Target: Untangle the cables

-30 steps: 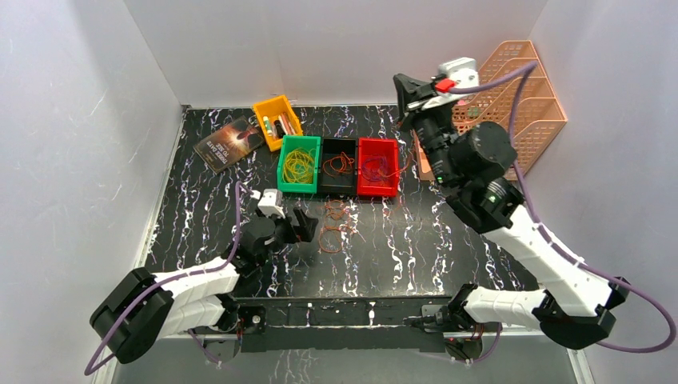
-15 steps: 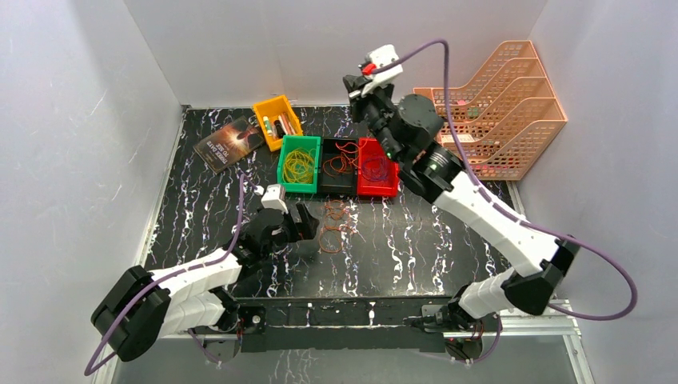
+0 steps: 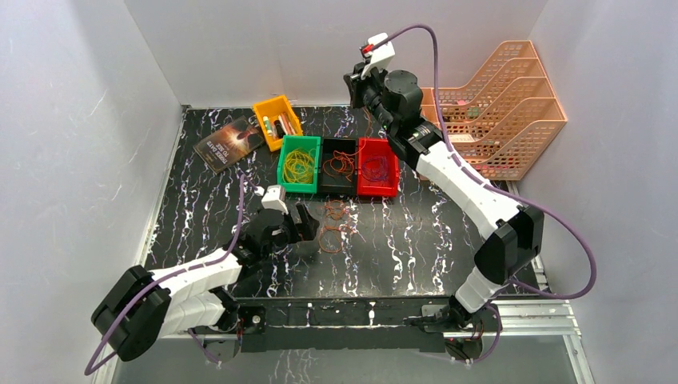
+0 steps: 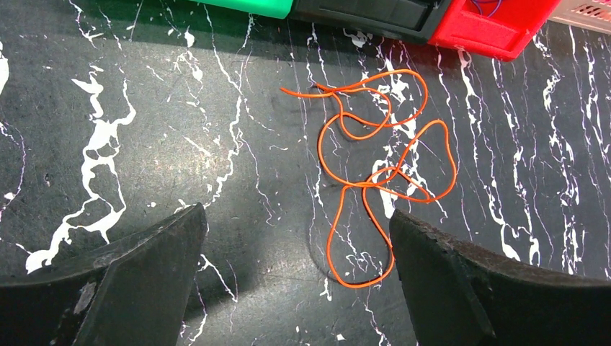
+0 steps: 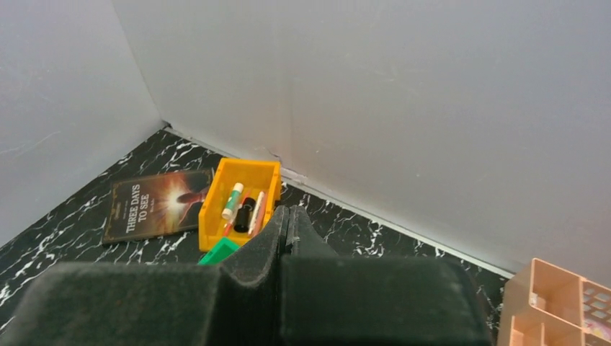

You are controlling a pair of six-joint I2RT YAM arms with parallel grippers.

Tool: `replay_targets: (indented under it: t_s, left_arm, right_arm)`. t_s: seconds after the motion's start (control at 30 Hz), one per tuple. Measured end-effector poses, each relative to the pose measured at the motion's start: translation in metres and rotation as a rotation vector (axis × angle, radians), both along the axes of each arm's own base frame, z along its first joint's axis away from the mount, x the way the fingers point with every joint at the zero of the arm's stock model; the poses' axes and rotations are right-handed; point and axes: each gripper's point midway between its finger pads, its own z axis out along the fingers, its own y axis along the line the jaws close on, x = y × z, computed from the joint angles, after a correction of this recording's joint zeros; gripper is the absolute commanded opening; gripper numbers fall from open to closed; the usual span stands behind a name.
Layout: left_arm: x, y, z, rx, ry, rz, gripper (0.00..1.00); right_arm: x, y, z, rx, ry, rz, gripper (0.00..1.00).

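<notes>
Since a second ago, your right arm has swung left, off the peach rack [image 3: 512,104], and now reaches high over the back of the table [image 3: 448,240], above the row of three bins. Your right gripper [image 5: 288,231] has its fingers pressed together with an orange-red cable between them; its camera looks down on the yellow bin [image 5: 241,180] of small items and the book [image 5: 155,205] beside it. Your left arm has edged forward towards the loose wires. Your left gripper [image 4: 294,216] hangs low over the table with its fingers spread wide apart, holding nothing.

The tangle of orange cables [image 4: 378,173] lies flat on the table just in front of the bins, its nearest loop reaching into the gap between the open left fingers, closer to the right-hand one and touching neither. More loops already sit sorted: yellow ones in the green bin [image 3: 281,172], orange-red ones in the black bin [image 3: 337,186], and a bunch of thin loops in the red bin [image 3: 377,190].
</notes>
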Motion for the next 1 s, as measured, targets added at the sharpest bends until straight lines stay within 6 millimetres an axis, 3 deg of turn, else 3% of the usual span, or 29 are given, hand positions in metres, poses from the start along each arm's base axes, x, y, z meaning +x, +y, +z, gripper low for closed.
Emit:
replay_targets:
  t_s: [0.23,0.37,0.53,0.77,1.0]
  left_arm:
    - [-0.002,0.001,-0.006,0.014,0.018,-0.004,0.98]
    - [-0.002,0.001,-0.007,0.017,0.022,-0.005,0.98]
    - [-0.004,0.002,-0.010,0.028,0.030,-0.007,0.98]
    - [-0.005,0.003,-0.011,0.035,0.034,-0.009,0.98]
    - [-0.006,0.004,-0.013,0.044,0.041,-0.010,0.98]
  right_arm:
    - [0.006,0.015,-0.023,0.020,0.066,0.102,0.00]
    - [0.010,0.029,-0.048,0.016,0.126,0.149,0.00]
    - [0.020,0.042,-0.097,-0.006,0.237,0.161,0.00]
    - [0.021,0.045,-0.181,-0.078,0.413,0.147,0.00]
    - [0.021,0.052,-0.231,-0.125,0.509,0.167,0.00]
